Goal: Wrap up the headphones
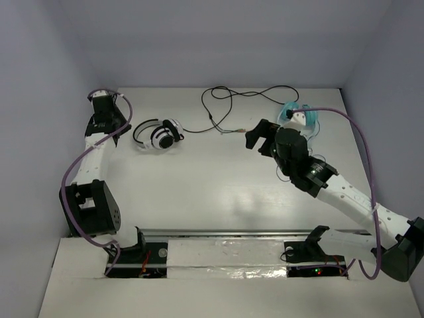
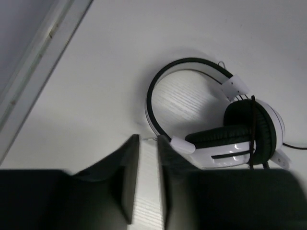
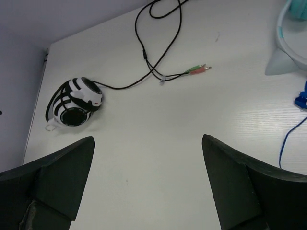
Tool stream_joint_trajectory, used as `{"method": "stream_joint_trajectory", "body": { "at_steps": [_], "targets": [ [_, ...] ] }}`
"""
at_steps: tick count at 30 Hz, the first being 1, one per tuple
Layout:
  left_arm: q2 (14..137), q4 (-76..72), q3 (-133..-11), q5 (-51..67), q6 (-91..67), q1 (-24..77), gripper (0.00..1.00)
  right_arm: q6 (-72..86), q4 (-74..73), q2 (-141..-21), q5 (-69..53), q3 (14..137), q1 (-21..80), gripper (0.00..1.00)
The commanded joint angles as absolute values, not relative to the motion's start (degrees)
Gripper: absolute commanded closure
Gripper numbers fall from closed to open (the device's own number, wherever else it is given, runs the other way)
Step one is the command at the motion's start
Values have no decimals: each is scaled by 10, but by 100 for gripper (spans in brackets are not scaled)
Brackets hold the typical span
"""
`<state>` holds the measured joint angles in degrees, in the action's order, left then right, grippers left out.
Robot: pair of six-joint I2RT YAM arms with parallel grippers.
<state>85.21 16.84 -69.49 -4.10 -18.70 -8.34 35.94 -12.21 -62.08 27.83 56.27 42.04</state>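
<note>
Overall, the wrapping has begun. The flat white tabletop fills the middle of the overhead view and carries everything described below.

Right gripper: its jaws stand wide apart and hold nothing. It hovers right of centre in the overhead view, looking out over the cable and both pairs of headphones.

Left gripper: its jaws are drawn close, with only a slim strip of table showing between them, and it too holds nothing. It sits at the upper left of the overhead view, near the task's thing but not touching it.

Black-and-white over-ear headphones: they lie on the table in the upper left of the overhead view. The cups are folded together and the thin black headband arcs to their left.

Teal headphones: these are at the upper right, beyond the right gripper, and are no part of the job.

Long thin black cable: it trails from the white cups to the right and loops loosely along the top of the frame. A turn of it appears to go around the cups.

Pink and green plugs: these are the cable's free end, lying loose ahead of the right gripper.

Judged progress: a first turn is on the cups, and the rest of the long cable is left to wind.
</note>
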Motion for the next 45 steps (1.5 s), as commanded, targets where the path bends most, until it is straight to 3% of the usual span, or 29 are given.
{"method": "stream_joint_trajectory", "body": {
  "at_steps": [1,7,20,32,35,37,40,45],
  "targets": [
    [838,103,-696,-40,-157,-83,75,392,-111,-601,348,556,419,0],
    [923,120,-735,-7,-127,-83,48,347,-32,-524,236,505,419,0],
    [1156,130,-870,62,-73,-83,42,322,32,-505,193,468,419,0],
    [1222,77,-870,69,-63,-83,44,309,91,-515,156,466,419,0],
    [1233,74,-875,84,-66,-83,53,305,89,-517,163,471,419,0],
    [1231,68,-873,87,-65,-83,76,301,87,-519,169,475,419,0],
    [1226,68,-870,98,-70,-83,98,302,90,-535,170,484,419,0],
    [1183,69,-862,147,-95,-83,100,305,106,-603,163,522,419,0]
  ]
}}
